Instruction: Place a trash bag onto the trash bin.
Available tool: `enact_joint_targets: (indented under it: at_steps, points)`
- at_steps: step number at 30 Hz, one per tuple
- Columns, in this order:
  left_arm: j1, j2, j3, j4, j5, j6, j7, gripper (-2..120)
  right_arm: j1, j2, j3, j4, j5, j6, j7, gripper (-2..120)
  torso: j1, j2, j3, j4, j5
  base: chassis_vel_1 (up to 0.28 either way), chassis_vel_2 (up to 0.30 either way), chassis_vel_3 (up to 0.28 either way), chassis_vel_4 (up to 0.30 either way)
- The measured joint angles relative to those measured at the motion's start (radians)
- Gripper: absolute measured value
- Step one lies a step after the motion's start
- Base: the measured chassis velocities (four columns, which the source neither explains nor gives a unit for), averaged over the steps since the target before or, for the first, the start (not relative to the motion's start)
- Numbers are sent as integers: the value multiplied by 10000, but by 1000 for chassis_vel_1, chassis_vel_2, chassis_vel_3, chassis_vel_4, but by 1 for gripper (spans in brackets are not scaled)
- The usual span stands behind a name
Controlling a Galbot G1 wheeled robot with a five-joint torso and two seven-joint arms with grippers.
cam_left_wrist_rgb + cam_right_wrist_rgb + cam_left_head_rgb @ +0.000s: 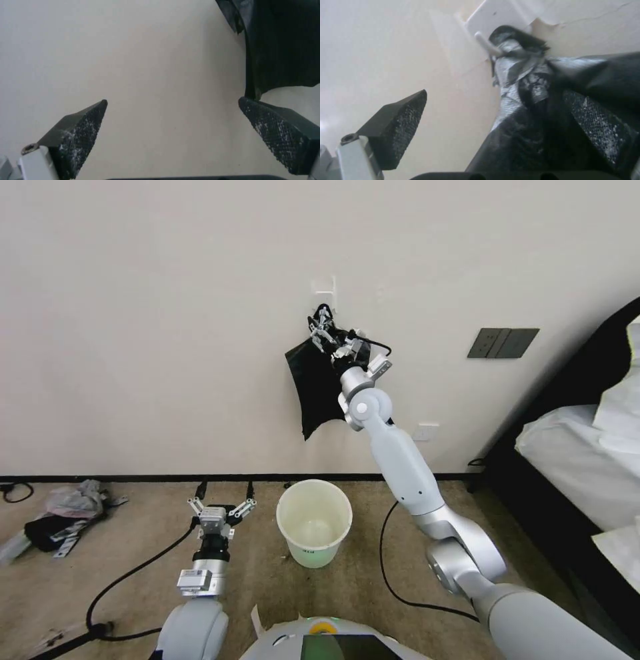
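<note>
Head view: we are reaching our right gripper to the black bags on the hook, upper centre; trash bin waiting lower centre; left gripper idling open.
Left wrist view: pads spread.
Right wrist view: jaws open around the bags; we are judging one layer only should be pinched.

A plain room corner with a pale wall, carpet and a bed.

A white wall hook sits high on the cream wall, with a dark double switch plate to its right and a white socket lower down near the black skirting strip. On the beige carpet lie black cables and, far left, a heap of grey and black scraps. A bed with white bedding and a dark frame fills the right edge.
</note>
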Motion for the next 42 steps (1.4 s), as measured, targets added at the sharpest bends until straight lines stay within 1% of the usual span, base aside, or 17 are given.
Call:
enact_joint_targets:
  at_steps: [10, 13, 14, 17, 18, 20, 21, 24, 25, 27, 30, 31, 32, 34, 37, 41, 42]
  points:
    - [25, -54, -7, -11, 0, -23, 3, 100, 72, -74, -188, -124, -203, 48, -152, 96, 0, 1, 0, 0, 0, 0, 0, 0, 0]
    - [38, -60, -33, -12, 0, -39, 3, 100, 97, -152, -180, -124, -206, 77, -176, 80, 0, 1, 0, 0, 0, 0, 0, 0, 0]
    - [38, -60, -33, -12, 0, -39, 3, 100, 97, -152, -180, -124, -206, 77, -176, 80, 0, 1, 0, 0, 0, 0, 0, 0, 0]
    - [25, -73, -27, -12, -1, -40, 4, 100, 55, -263, -171, -73, -211, 89, -201, 67, 0, 1, 0, -1, 0, 0, 0, 0, 0]
    - [25, -73, -27, -12, -1, -40, 4, 100, 55, -263, -171, -73, -211, 89, -201, 67, 0, 1, 0, -1, 0, 0, 0, 0, 0]
    - [15, -78, -10, -16, 0, -40, 4, 100, 12, -317, -161, -62, -220, 94, -213, 55, 0, 1, 0, -1, 0, 0, 0, 0, 0]
    - [15, -78, -10, -16, 0, -40, 4, 100, 12, -317, -161, -62, -220, 94, -213, 55, 0, 1, 0, -1, 0, 0, 0, 0, 0]
    - [10, -76, -7, -20, 2, -40, 6, 100, -11, -382, -162, -55, -234, 98, -240, 40, 0, 1, 0, -1, 1, 0, 0, 0, 0]
    - [10, -76, -7, -20, 2, -40, 6, 100, -11, -382, -162, -55, -234, 98, -240, 40, 0, 1, 0, -1, 1, 0, 0, 0, 0]
    - [17, -76, -6, -34, 4, -40, 8, 100, -26, -395, -172, -53, -247, 101, -256, 30, 0, 1, 0, -1, 1, 0, 0, 0, 0]
    - [27, -80, -6, -49, 4, -40, 8, 100, -44, -396, -173, -39, -257, 103, -261, 24, 0, 1, 0, 0, 1, 0, 0, 0, 0]
    - [35, -84, -6, -62, 5, -40, 10, 100, -91, -402, -172, -7, -279, 105, -266, 15, 0, 1, 0, 0, 0, 0, 0, 0, 0]
    - [40, -87, -7, -65, 5, -40, 10, 100, -123, -413, -172, 10, -286, 105, -269, 14, 0, 1, 0, 0, 0, 0, 0, 0, 0]
    - [43, -89, -7, -69, 5, -40, 10, 100, -147, -424, -173, 24, -294, 105, -275, 16, 0, 1, 0, -1, 1, 0, 0, 0, 0]
    - [52, -92, -7, -77, 6, -40, 11, 100, -180, -465, -184, 37, -341, 105, -297, 25, 0, 1, 0, -1, 1, 0, 0, 0, 0]
    - [18, -89, -1, -89, 8, -40, 10, 100, -139, -479, -194, 23, -350, 105, -312, 44, 0, 2, 0, -1, 0, 0, 0, 0, 0]
    - [18, -89, -1, -89, 8, -40, 10, 100, -139, -479, -194, 23, -350, 105, -312, 44, 0, 2, 0, -1, 0, 0, 0, 0, 0]
